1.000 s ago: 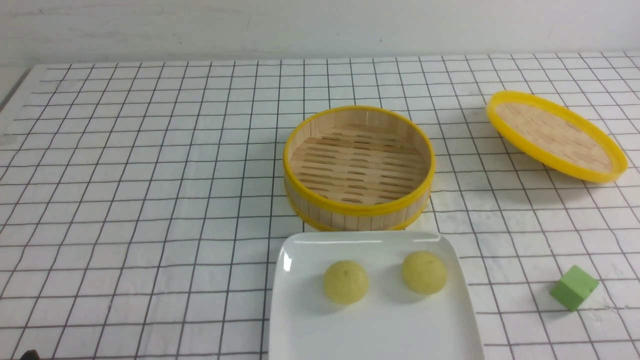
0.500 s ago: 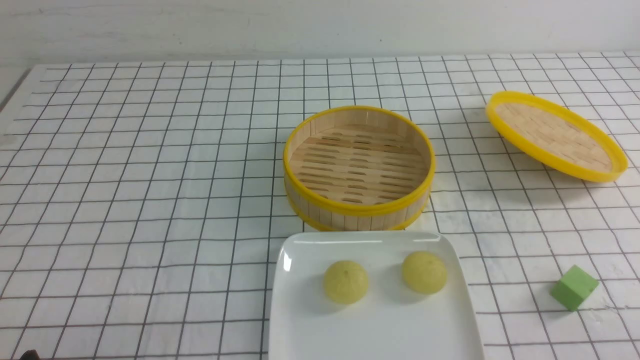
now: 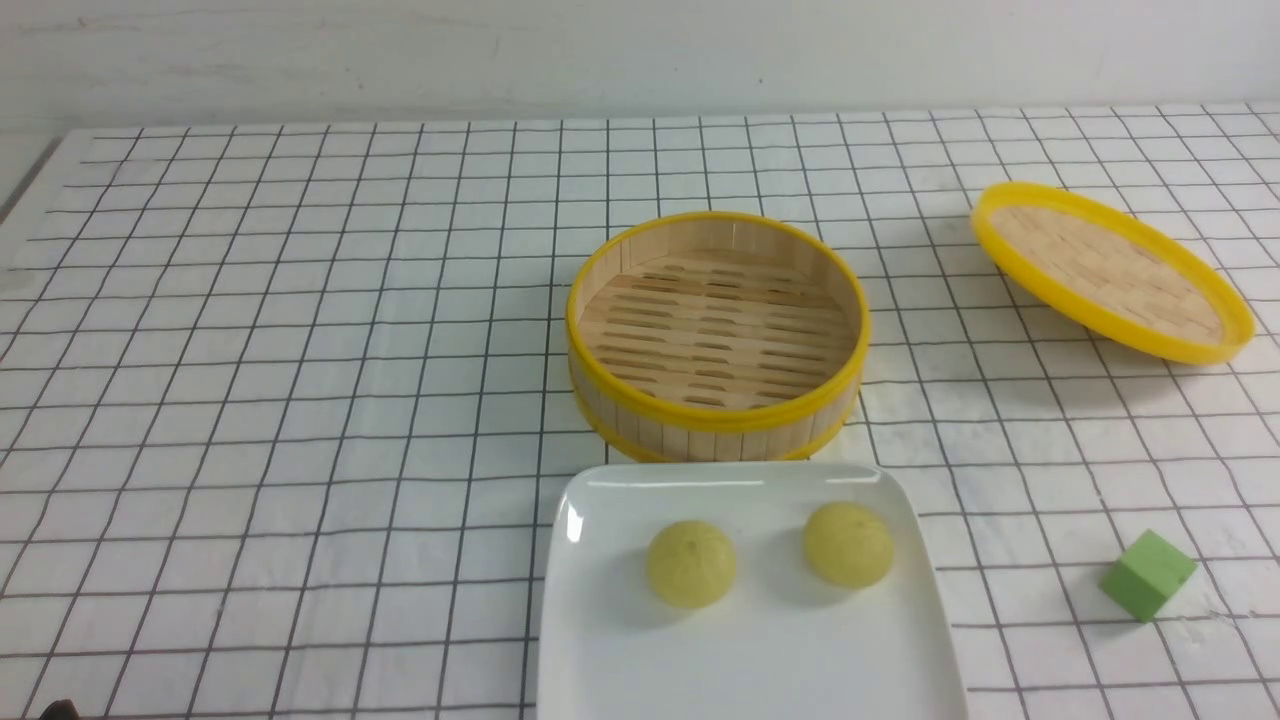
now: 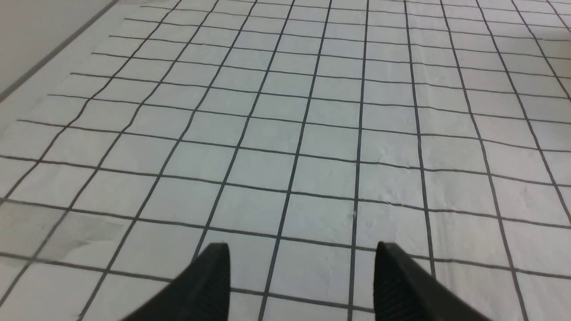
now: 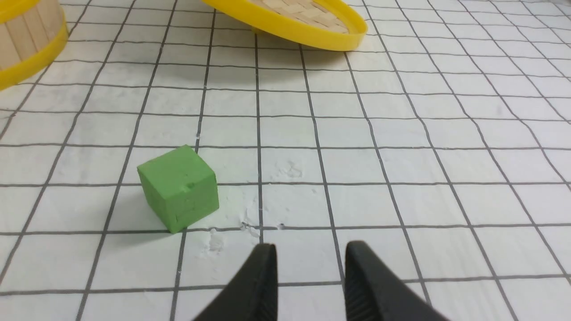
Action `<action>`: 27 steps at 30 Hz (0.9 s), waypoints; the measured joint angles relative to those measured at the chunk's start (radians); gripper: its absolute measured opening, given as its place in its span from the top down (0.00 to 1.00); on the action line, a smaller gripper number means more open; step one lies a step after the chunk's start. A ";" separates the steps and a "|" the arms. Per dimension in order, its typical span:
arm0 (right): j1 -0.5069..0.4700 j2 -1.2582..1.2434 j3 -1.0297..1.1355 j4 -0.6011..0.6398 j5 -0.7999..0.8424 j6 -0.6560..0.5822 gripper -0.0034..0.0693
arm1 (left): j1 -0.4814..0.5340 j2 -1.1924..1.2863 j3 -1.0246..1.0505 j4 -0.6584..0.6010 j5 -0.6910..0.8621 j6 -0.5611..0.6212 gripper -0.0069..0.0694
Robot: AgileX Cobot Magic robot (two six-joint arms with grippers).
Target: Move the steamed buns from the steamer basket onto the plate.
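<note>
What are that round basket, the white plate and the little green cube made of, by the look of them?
The steamer basket looks like bamboo or pale wood: strip wall, slatted floor, with smooth yellow rims that may be plastic. The plate seems glazed ceramic, or possibly hard plastic, as it is glossy white with bright highlights. The green cube looks like matte foam or clay, with a dull, slightly dented surface.

white plate [image 3: 620, 660], green cube [image 3: 1148, 575], yel-rim basket [image 3: 716, 420]
</note>
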 joint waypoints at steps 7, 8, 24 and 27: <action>0.000 0.000 0.000 -0.007 0.001 -0.001 0.62 | 0.000 0.000 0.000 0.000 0.000 0.000 0.33; 0.000 0.000 0.000 -0.007 0.001 -0.001 0.62 | 0.000 0.000 0.000 0.000 0.000 0.000 0.33; 0.000 0.000 0.000 -0.016 0.001 -0.001 0.62 | 0.000 0.000 0.000 0.001 0.000 0.000 0.33; 0.000 0.000 0.000 -0.016 0.001 -0.001 0.62 | 0.000 0.000 0.000 0.001 0.000 0.000 0.33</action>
